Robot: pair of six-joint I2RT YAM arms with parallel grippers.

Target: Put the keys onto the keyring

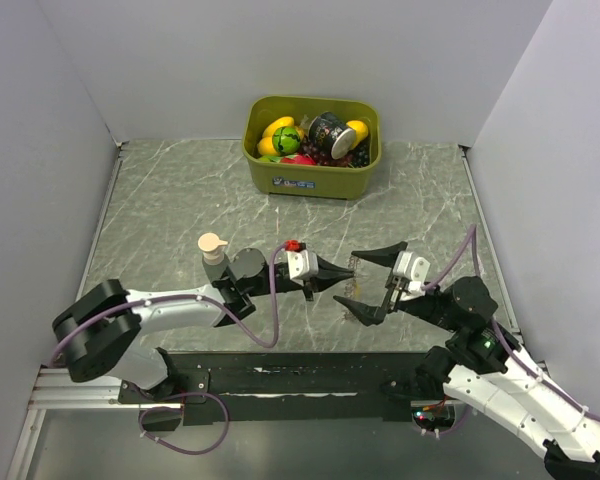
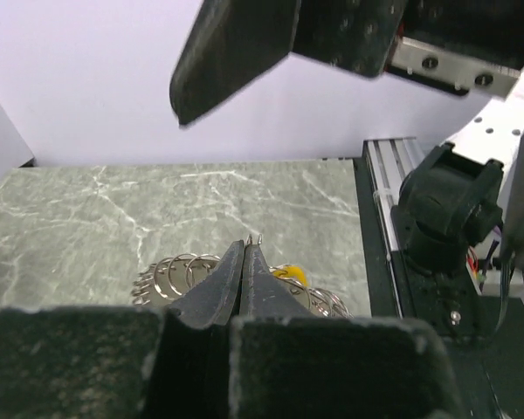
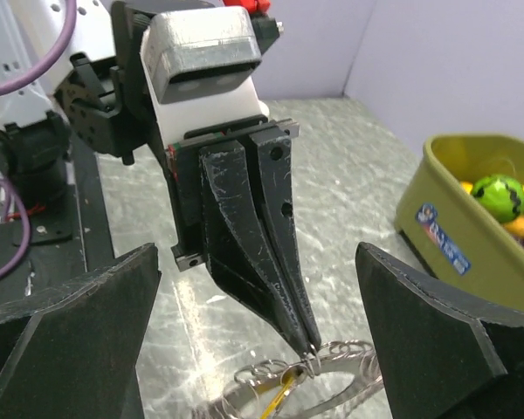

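Observation:
The keyring is a silvery loop strung with many small wire rings, hanging well above the marble table. My left gripper is shut, and its tips pinch the ring's wire, which pokes out between them. A yellow key hangs on the ring just right of the jaws, and it shows below them as the yellow key in the right wrist view. My right gripper is open wide. Its two fingers stand either side of the left gripper's tips, apart from the ring and with nothing held.
An olive-green bin with toy fruit and a tin stands at the back centre. A pump bottle stands beside the left forearm. Grey walls close in the table on three sides, and a black strip runs along its near edge.

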